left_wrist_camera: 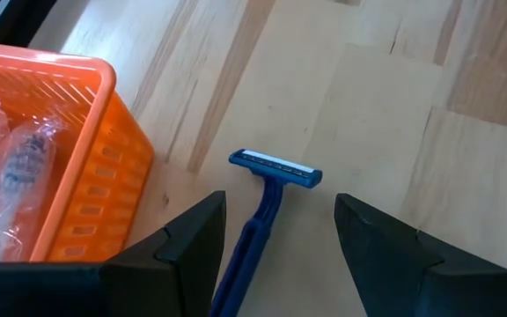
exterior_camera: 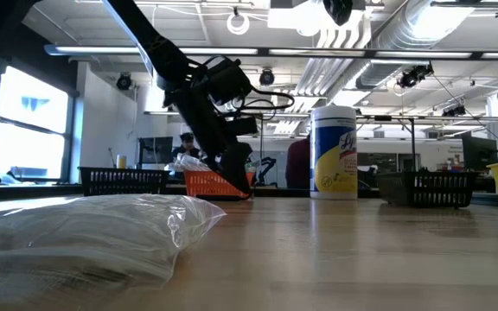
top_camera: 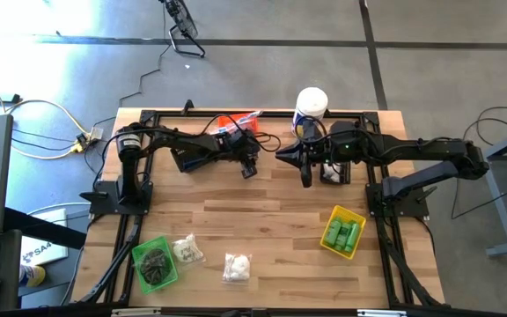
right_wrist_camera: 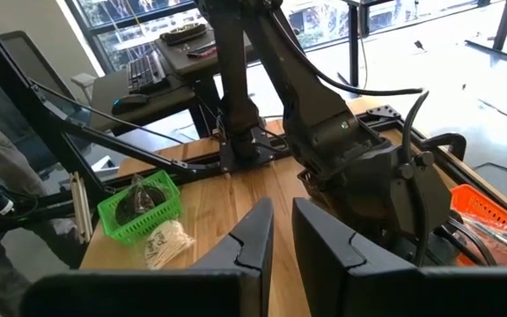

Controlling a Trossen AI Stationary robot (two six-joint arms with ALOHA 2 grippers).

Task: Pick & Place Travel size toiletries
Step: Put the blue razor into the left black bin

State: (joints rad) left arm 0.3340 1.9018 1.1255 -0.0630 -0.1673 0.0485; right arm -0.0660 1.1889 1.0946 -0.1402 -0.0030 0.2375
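Down low at the table's far side, left gripper point(left_wrist_camera: 275, 238) half open, straddling a blue razor point(left_wrist_camera: 267, 207) lying flat on the wooden table point(top_camera: 271, 220), right beside the orange bin point(left_wrist_camera: 77, 176). Razor head pointing away from the fingers, handle running back between them, long axis in line with the gripper. Clear-wrapped packets point(left_wrist_camera: 11, 167) inside that bin. Tall white canister point(exterior_camera: 335, 151) with yellow label close by, lettering too small to read, possibly a wipes tub. Right gripper point(right_wrist_camera: 275, 233) nearly pressed together, empty, hanging mid-table facing the left arm. Nearer: green bin point(top_camera: 155, 262), bags of white puffs point(top_camera: 236, 266), yellow bin point(top_camera: 343, 232) with green bottles point(top_camera: 345, 236).
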